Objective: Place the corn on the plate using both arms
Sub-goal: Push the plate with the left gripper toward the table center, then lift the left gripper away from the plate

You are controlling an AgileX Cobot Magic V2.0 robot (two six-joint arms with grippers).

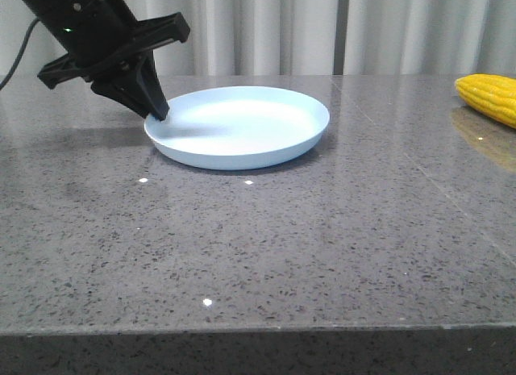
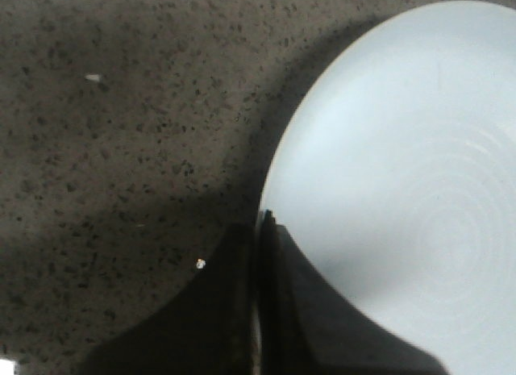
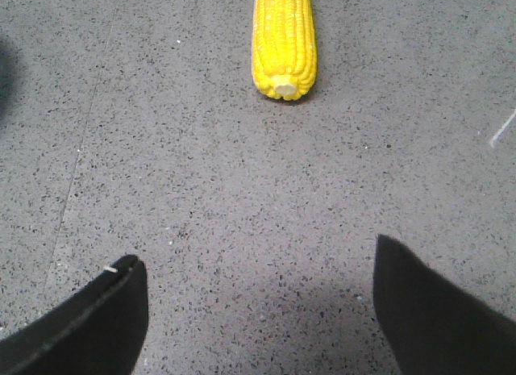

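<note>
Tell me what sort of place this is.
Probably a lab or staged test setup dressed as a kitchen counter: a speckled grey stone countertop, pale curtains behind, and only a plate and a corn laid out.

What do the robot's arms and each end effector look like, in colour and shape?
The left end effector is matt black, with angular fingers that taper to narrow tips. Its arm is black too, with a small green light and a dark cable behind it. The right end effector shows only as two black, wedge-shaped fingers with plain flat surfaces. No markings are readable.
</note>
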